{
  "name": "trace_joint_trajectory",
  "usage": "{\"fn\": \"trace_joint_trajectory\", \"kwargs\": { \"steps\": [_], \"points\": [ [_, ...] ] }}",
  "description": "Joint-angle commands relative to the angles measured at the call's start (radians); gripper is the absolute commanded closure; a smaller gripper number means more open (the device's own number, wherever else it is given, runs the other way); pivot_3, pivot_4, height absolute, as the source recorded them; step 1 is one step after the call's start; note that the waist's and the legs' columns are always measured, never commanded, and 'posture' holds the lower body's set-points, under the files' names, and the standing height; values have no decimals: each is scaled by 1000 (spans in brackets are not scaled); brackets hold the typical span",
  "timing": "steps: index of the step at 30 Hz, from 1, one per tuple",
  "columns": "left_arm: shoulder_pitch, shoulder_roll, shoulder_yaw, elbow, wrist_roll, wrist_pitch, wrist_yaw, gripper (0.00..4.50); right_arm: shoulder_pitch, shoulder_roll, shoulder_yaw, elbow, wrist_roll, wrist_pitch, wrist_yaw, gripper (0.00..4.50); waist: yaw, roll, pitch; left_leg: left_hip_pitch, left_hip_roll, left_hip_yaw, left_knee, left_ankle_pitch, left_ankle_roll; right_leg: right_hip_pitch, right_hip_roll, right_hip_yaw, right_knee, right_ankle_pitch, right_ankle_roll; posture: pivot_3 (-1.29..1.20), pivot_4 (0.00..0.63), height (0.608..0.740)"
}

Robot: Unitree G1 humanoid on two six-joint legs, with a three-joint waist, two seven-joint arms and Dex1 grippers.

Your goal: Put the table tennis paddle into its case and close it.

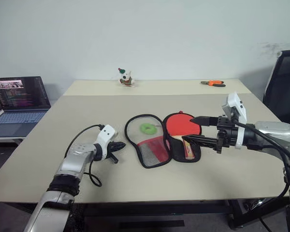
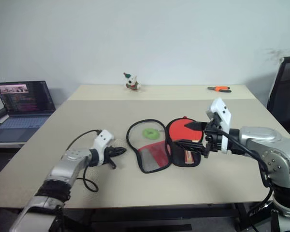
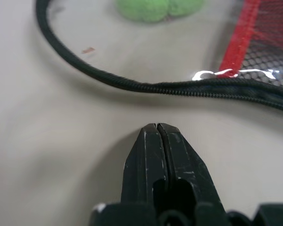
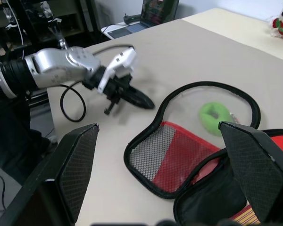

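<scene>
The table tennis paddle [image 1: 180, 126] lies in the right half of the case [image 1: 157, 140], red face up and its light wooden handle [image 1: 188, 149] toward the table's near edge. The case is unzipped and spread flat in two halves near the middle of the table [image 1: 135, 104]. Its left half — a clear window ringed by black zip, with a red and mesh panel below — holds a green ring tag [image 1: 146, 128]. No lettering on the case can be read.

The right gripper [image 1: 195, 129] hovers just above the paddle, fingers spread wide and holding nothing. The left gripper [image 1: 120, 146] sits low over the table just left of the case's zip edge, its fingers pressed together on nothing.

At the far edge stand a small plush toy [image 1: 125, 77] and an orange-handled tool [image 1: 212, 83]. An open laptop [image 1: 18, 104] — its screen text too small to read — rests on a lower surface to the left.
</scene>
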Motion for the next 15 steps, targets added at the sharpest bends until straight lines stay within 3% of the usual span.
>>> {"fn": "trace_joint_trajectory", "kwargs": {
  "steps": [1, 9, 15],
  "points": [
    [-70, -48, 4, 109, 19, -70, 22, 4462, -3, -15, 0, -7, 0, -36, -1, 0, 0, 0, 0, 0, 0, 0, 0, 0, 0, 0, 0, 0, 0, 0, 0, 0, 150, 740],
    [-244, -165, 9, 299, 51, -176, 44, 4462, 18, -45, -4, -9, -5, -57, -10, 0, 10, -2, 0, -1, -1, -1, 1, 0, 0, 0, -1, -5, -1, 1, 1, 0, 150, 740],
    [-447, -290, 33, 250, -6, -154, -31, 4462, 55, -128, -42, 9, -7, -63, 0, 0, 22, -2, 1, -6, -2, -2, 3, 0, 0, 0, -1, -11, -3, 1, 1, 0, 150, 740]
  ]
}}
